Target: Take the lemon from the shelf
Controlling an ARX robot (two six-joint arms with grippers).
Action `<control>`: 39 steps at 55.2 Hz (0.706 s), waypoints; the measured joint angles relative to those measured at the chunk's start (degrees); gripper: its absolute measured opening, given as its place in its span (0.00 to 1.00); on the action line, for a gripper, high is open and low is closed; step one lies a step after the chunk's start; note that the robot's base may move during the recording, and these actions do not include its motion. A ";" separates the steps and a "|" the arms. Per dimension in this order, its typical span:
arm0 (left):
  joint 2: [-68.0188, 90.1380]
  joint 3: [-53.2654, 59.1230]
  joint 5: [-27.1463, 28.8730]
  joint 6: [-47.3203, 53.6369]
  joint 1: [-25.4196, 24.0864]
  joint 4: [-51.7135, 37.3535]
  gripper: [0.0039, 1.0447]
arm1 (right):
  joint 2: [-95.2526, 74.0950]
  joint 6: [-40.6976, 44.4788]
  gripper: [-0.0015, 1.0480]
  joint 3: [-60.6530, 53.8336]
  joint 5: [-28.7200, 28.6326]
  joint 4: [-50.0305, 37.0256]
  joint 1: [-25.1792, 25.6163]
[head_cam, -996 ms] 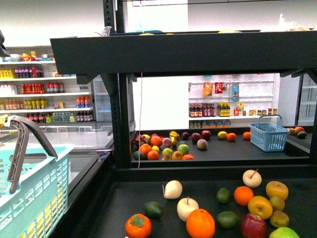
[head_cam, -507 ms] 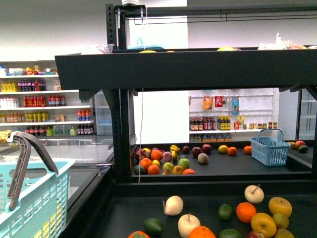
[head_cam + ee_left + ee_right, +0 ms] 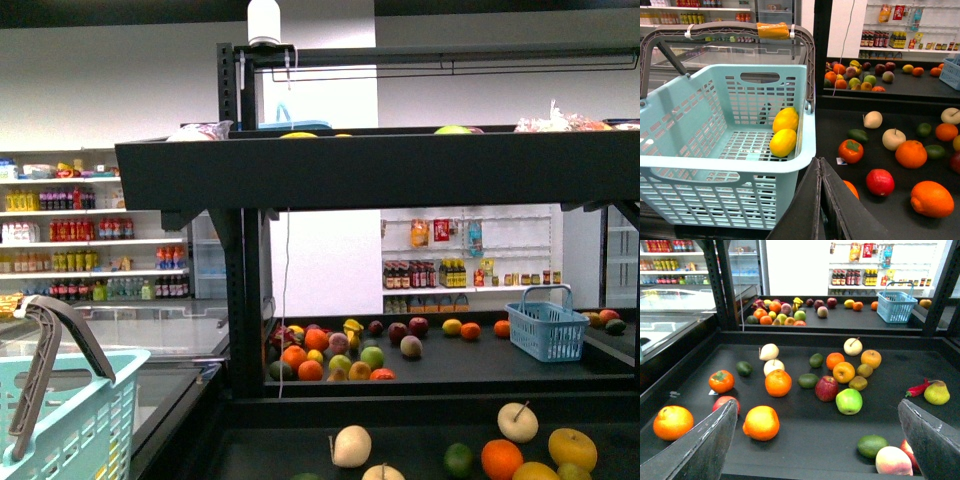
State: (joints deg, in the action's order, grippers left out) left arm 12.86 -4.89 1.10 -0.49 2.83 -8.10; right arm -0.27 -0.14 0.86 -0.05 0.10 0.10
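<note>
Two lemons (image 3: 784,130) lie in the light blue basket (image 3: 715,165) in the left wrist view. The black shelf (image 3: 380,165) fills the front view. Its lower tier (image 3: 805,430) holds oranges, apples, limes and pears. A small yellow fruit (image 3: 451,327) sits on the far tier, and yellow shapes (image 3: 298,134) peek over the top tier; both are too small to name. My left gripper (image 3: 819,165) is shut and empty, beside the basket's near corner and above the tier's edge. My right gripper (image 3: 817,422) is open and empty over the tier's front.
The basket's grey handle (image 3: 55,350) stands up at the front view's lower left. A small blue basket (image 3: 546,325) sits on the far tier. A red chilli (image 3: 918,388) and a pear (image 3: 937,392) lie at the tier's right. White store shelves (image 3: 95,235) stand behind.
The front view has shifted upward: the top tier and the lamp above it now show lower in the frame, and the near tier's fruit has slid mostly off the bottom edge.
</note>
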 joint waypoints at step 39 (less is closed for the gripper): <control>-12.50 4.24 -1.09 -0.02 -2.58 8.17 0.04 | 0.02 -0.02 0.93 0.00 0.02 0.00 0.00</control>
State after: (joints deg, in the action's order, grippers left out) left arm 0.36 -0.64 0.01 -0.51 0.25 0.08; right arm -0.25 -0.16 0.86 -0.03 0.10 0.10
